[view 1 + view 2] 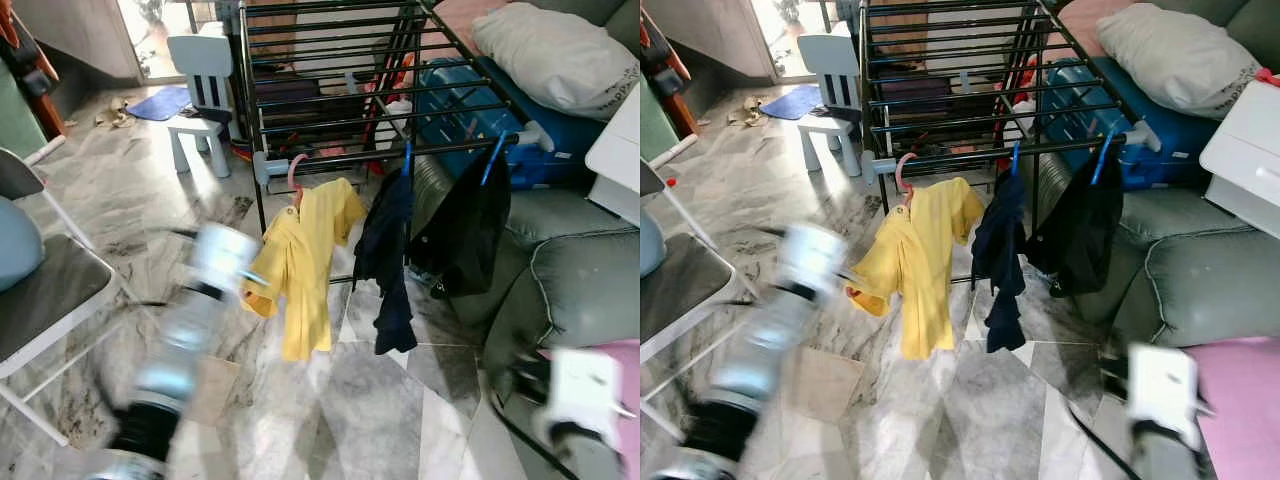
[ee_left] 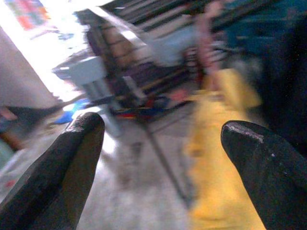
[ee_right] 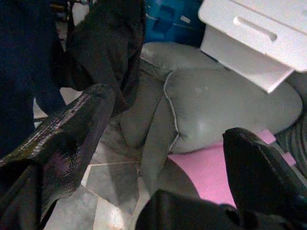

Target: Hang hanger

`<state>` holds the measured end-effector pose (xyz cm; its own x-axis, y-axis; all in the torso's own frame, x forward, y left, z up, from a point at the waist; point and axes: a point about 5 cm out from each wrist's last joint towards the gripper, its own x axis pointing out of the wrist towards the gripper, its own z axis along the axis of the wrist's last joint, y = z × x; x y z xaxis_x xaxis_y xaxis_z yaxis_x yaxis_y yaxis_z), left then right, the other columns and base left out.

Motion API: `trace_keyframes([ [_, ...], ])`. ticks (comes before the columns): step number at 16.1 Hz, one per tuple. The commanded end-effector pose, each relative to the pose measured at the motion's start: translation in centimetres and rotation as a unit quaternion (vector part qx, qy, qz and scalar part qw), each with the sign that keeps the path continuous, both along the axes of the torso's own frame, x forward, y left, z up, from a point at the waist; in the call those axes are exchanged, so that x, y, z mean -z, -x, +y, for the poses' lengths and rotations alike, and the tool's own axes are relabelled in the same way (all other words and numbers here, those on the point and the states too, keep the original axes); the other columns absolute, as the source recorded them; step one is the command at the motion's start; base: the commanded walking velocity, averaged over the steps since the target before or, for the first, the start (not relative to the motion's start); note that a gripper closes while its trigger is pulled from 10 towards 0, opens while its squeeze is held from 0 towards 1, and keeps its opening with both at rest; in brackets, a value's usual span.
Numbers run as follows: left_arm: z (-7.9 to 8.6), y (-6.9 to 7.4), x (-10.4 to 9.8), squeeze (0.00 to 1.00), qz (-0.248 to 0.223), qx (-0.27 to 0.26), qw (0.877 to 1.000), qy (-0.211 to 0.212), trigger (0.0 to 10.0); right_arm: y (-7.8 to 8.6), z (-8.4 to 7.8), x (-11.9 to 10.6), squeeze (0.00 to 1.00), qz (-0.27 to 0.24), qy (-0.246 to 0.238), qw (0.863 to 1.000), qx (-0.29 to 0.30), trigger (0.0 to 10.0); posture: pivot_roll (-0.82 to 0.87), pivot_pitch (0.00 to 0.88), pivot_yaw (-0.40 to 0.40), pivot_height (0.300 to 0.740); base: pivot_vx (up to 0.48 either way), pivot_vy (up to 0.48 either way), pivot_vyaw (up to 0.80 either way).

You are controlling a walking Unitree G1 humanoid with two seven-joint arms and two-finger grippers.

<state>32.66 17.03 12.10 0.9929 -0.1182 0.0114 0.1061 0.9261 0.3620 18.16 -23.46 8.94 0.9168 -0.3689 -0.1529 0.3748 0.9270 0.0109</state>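
Observation:
A yellow shirt [image 1: 305,260] hangs on a pink hanger [image 1: 296,175], hooked over the front bar of the black drying rack [image 1: 330,100]. Beside it a navy garment [image 1: 390,250] and a black garment [image 1: 465,230] hang from blue hangers [image 1: 492,160]. My left arm [image 1: 190,330] is blurred, reaching up from the lower left toward the shirt's sleeve. My left gripper [image 2: 160,129] is open and holds nothing, with the yellow shirt just ahead of it. My right gripper [image 3: 170,115] is open and holds nothing, low at the right, facing the grey sofa.
A grey sofa [image 1: 570,270] lies at the right with a white pillow [image 1: 560,50], a blue suitcase [image 1: 470,110] and a white drawer unit [image 1: 620,150]. A folding chair [image 1: 50,290] stands at the left, and a white child's chair [image 1: 200,90] behind. A pink mat [image 3: 211,172] lies by the sofa.

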Motion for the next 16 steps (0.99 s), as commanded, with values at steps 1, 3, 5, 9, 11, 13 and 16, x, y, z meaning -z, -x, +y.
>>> trace_keyframes([
  [1, 1.5, -0.3, 0.1, 0.00, 0.002, -0.030, 1.000, -0.010, 10.0, -0.5, 0.5, -0.6, 0.00, -0.015, -0.002, 1.000, -0.022, 10.0, 0.01, 0.000, 0.003, 0.740, 0.000, 0.000, 0.00],
  [3, 0.9, -1.2, -0.5, 0.00, 0.008, 0.023, 0.999, -0.021, 10.0, -2.2, 1.1, -1.2, 0.00, -0.015, -0.005, 0.996, -0.086, 10.0, 0.06, 0.000, -0.052, 0.740, 0.000, 0.000, 0.00],
  [5, -1.0, -0.1, 0.1, 0.00, 0.026, 0.097, 0.995, -0.018, 10.0, -2.9, 1.5, -1.6, 0.00, -0.011, -0.007, 0.993, -0.118, 10.0, 0.07, 0.000, -0.062, 0.740, 0.000, 0.000, 0.00],
  [9, 0.7, 6.3, 3.6, 0.00, 0.079, 0.027, 0.994, 0.068, 10.0, -2.4, 1.6, -1.5, 0.00, -0.026, -0.028, 0.997, -0.073, 10.0, 0.12, 0.000, -0.108, 0.740, 0.000, 0.000, 0.00],
  [11, 0.2, 6.8, 2.8, 0.00, 0.059, 0.037, 0.995, 0.071, 10.0, -2.4, 1.9, -1.5, 0.00, -0.032, -0.005, 0.996, -0.086, 10.0, 0.12, 0.000, -0.114, 0.740, 0.000, 0.000, 0.00],
  [13, 0.1, 5.8, 1.3, 0.00, 0.032, 0.028, 0.997, 0.069, 10.0, -1.7, 1.9, -1.5, 0.00, -0.039, -0.019, 0.997, -0.066, 10.0, 0.11, 0.000, -0.114, 0.740, 0.000, 0.000, 0.00],
  [16, -1.5, 4.6, 0.8, 0.00, 0.033, 0.069, 0.993, 0.088, 10.0, -1.4, 3.0, -1.0, 0.00, -0.038, -0.033, 0.997, -0.066, 10.0, 0.08, 0.000, -0.082, 0.740, 0.000, 0.000, -0.53],
])
